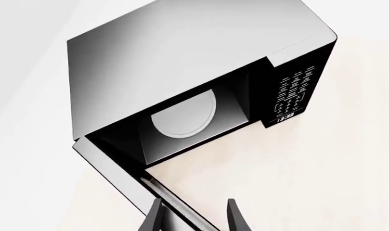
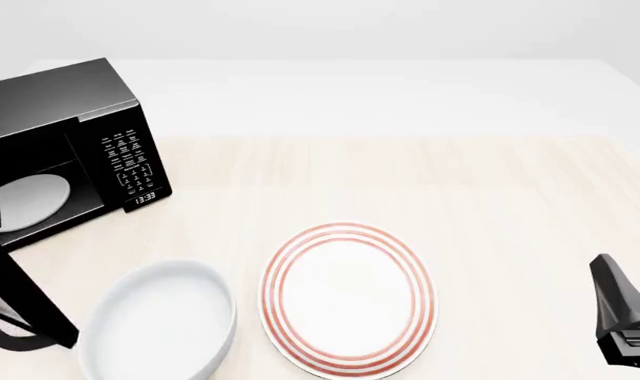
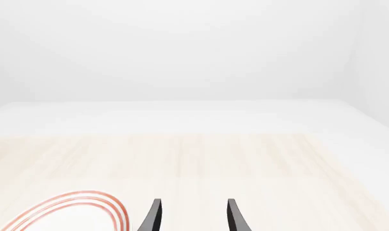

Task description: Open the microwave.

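Front view: pale wood table, white walls, microwave far left, door swung open. Left wrist view: left gripper spread, door edge between fingers, contact unclear. Right wrist view: right gripper parted, empty, over table near red-ringed plate.

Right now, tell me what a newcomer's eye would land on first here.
The black microwave at the table's far left, its door swung wide open and the white turntable showing inside. Next, the red-ringed plate near the front centre, with a plain white bowl just to its left.
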